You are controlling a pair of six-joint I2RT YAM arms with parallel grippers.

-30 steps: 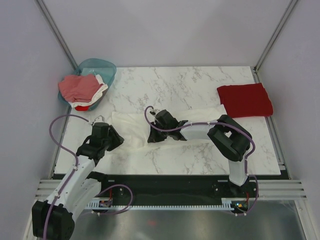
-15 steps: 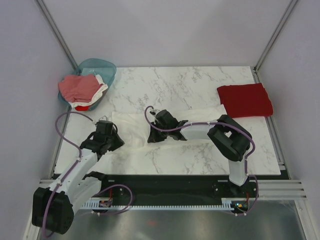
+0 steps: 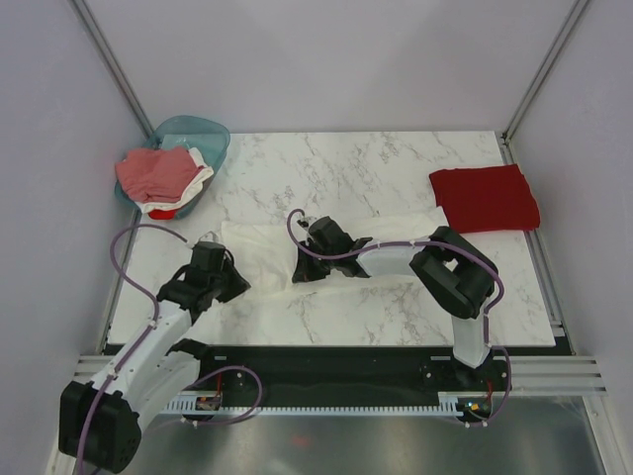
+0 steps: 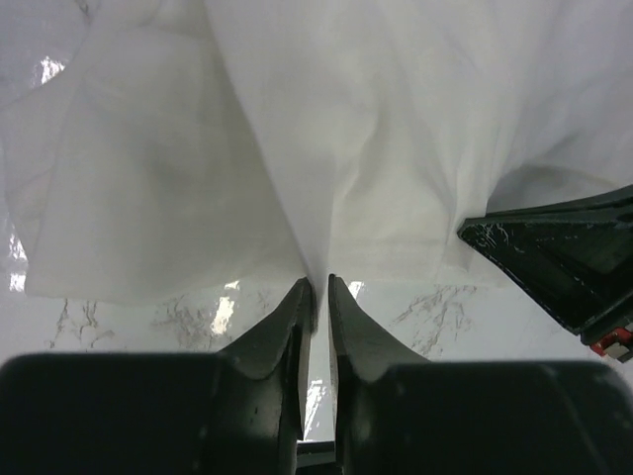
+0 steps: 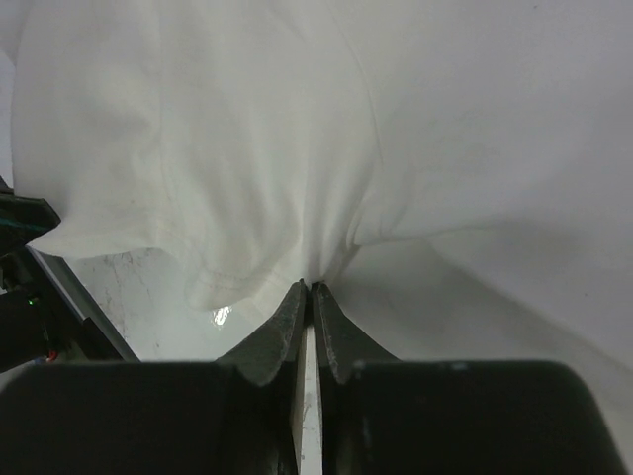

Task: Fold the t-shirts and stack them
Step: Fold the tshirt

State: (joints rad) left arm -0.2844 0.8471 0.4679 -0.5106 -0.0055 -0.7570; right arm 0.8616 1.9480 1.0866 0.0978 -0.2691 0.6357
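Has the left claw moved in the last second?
Yes: the left gripper slid right, away from the left edge of the table, toward the white t-shirt.

L claw crept right and slightly toward the near edge, up to the white tee edge. Jaws went from part-open to nearly closed, now pinching the hem fold. Purple cable loop shifted w/ it.

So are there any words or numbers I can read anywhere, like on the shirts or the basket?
None: no words or numbers show on the white t-shirt, the red t-shirt, the piled shirts or their teal basket.
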